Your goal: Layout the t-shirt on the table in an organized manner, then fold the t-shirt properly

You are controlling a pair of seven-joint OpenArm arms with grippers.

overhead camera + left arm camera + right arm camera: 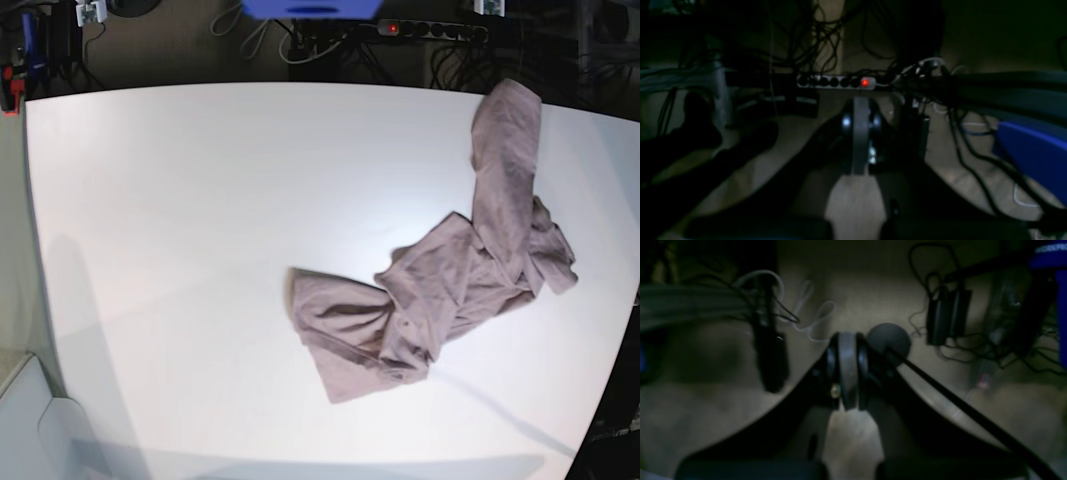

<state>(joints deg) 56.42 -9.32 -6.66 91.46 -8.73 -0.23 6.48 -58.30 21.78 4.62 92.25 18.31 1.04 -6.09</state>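
- Only the base view shows the t-shirt (460,270): crumpled and twisted on the right half of the white table (180,250), one end reaching the far edge.
- The wrist views instead show dim floor, cables and a power strip (836,81).
- Left gripper (860,133) and right gripper (847,371): jaws closed together, empty.

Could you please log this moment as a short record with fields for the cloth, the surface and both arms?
cloth: crumpled dusty mauve short-sleeved t-shirt, not laid out, unfolded
position: right half of the large white matte table, one end reaching toward the far edge
left gripper: shut, empty, off the table
right gripper: shut, empty, off the table
arms in base view: only gripper tips visible at the top edge
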